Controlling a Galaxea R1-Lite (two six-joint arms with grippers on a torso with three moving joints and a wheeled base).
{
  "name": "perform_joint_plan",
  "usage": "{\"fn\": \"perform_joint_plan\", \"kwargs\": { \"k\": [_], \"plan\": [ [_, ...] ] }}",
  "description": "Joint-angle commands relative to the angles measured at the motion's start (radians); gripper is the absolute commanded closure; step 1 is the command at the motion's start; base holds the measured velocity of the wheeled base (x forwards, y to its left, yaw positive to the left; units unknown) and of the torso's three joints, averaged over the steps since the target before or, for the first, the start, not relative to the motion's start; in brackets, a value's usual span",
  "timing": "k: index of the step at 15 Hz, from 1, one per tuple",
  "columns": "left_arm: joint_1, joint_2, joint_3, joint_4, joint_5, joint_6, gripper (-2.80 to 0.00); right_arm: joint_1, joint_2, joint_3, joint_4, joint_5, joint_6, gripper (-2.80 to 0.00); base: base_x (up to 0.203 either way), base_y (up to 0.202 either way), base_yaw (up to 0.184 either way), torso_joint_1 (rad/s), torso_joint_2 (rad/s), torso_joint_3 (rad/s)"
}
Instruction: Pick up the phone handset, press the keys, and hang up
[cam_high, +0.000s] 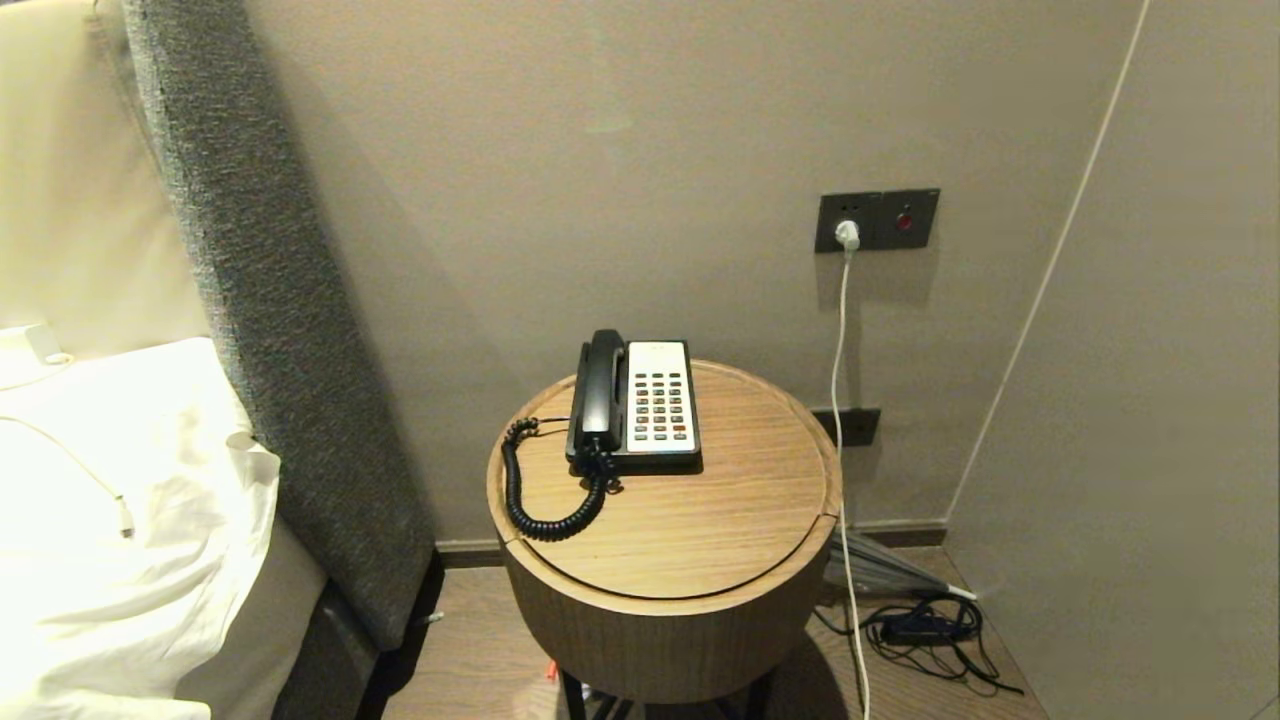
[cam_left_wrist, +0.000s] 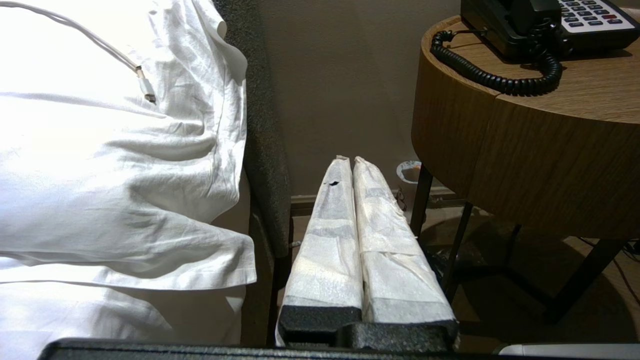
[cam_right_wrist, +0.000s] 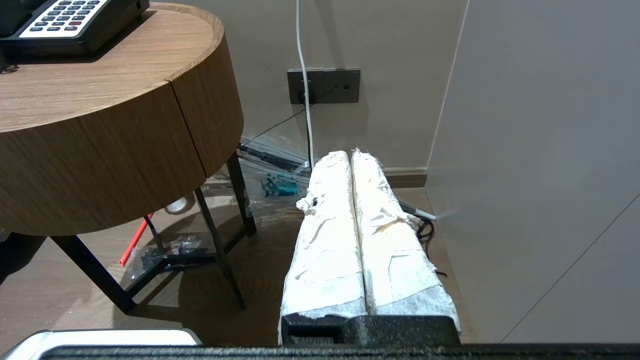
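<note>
Resting in its cradle on the black-and-white phone base (cam_high: 640, 410), the long black plastic phone handset (cam_high: 603, 388) is lying just left of the grid of dark grey keys (cam_high: 662, 405) on the round wooden side table (cam_high: 700, 520). Both the left gripper (cam_left_wrist: 349, 162) and right gripper (cam_right_wrist: 349, 154) are hanging low beside the table, white-wrapped jaws pressed together and holding nothing. Lifting could be dragging the light base by the black coiled cord (cam_high: 535, 500), or slipping off the smooth handset.
</note>
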Motion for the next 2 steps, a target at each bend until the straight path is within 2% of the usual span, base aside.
{"fn": "perform_joint_plan", "kwargs": {
  "k": [1,2],
  "plan": [
    [0.000,0.002,0.002,0.000,0.000,0.000,0.00,0.000,0.002,-0.001,0.000,0.001,-0.002,0.00,0.000,0.000,0.000,0.000,0.00,0.000],
    [0.000,0.002,0.001,0.000,0.000,0.000,0.00,0.000,0.002,0.000,0.000,0.000,-0.002,0.00,0.000,0.000,0.000,0.000,0.00,0.000]
  ]
}}
